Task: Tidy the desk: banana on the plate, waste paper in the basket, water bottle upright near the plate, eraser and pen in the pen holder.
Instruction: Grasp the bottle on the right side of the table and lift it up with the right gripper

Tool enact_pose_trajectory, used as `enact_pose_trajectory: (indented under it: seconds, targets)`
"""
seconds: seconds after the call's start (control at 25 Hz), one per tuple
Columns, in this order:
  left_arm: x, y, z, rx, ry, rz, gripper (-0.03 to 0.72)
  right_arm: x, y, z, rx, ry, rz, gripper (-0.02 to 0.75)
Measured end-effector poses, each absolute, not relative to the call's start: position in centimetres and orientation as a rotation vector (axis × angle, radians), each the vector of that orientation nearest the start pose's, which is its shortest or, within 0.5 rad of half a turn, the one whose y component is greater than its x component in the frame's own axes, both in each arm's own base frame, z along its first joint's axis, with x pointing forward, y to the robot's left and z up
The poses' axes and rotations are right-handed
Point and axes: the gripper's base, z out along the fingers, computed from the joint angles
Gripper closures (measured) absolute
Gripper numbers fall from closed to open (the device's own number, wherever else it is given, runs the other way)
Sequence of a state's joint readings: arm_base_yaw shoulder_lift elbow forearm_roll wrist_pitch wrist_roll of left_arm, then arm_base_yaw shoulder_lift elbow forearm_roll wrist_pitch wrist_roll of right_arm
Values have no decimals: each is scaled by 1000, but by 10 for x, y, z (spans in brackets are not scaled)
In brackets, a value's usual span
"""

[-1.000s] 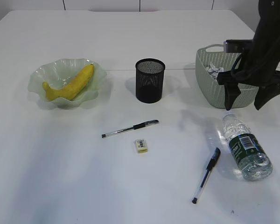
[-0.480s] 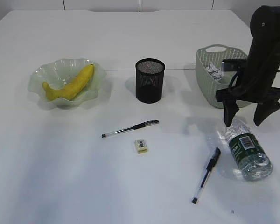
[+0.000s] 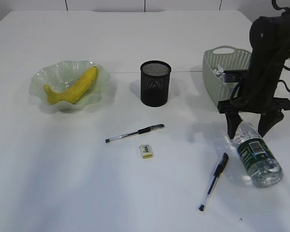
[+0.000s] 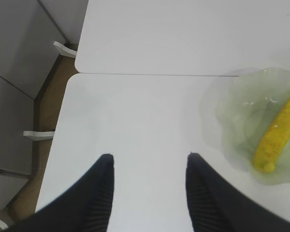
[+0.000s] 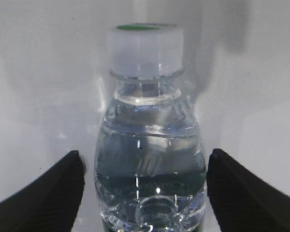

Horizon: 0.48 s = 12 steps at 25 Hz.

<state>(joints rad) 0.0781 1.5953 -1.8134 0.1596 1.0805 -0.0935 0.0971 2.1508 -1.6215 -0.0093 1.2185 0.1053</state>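
Observation:
A clear water bottle (image 3: 255,155) with a dark green label lies on its side at the right. My right gripper (image 3: 251,128) is open and straddles its neck end; in the right wrist view the bottle (image 5: 150,145) lies between the fingers (image 5: 48,193), apart from both. The banana (image 3: 75,87) lies in the pale green plate (image 3: 41,77). Crumpled paper (image 3: 218,72) sits in the green basket (image 3: 222,60). Two pens (image 3: 135,133) (image 3: 213,181) and a yellow eraser (image 3: 146,151) lie on the table. The black mesh pen holder (image 3: 155,83) stands at centre. My left gripper (image 4: 150,162) is open, empty, above the table left of the plate (image 4: 232,106) with the banana (image 4: 280,135).
The white table's left edge and the floor (image 4: 43,111) show in the left wrist view. The basket stands just behind my right arm. The pen near the bottle lies close to its left side.
My right arm has come down from in front of the basket, and its open gripper now straddles the lying bottle's neck end. Nothing else moved.

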Motion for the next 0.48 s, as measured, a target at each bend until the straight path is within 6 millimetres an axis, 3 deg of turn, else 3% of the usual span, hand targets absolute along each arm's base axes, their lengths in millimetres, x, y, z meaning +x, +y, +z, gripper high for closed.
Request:
enact_pose_trajectory:
  seconds: [0.48]
  targets:
    - [341, 39, 438, -183, 2335, 184, 348, 414, 38, 156, 0, 3235, -55, 152]
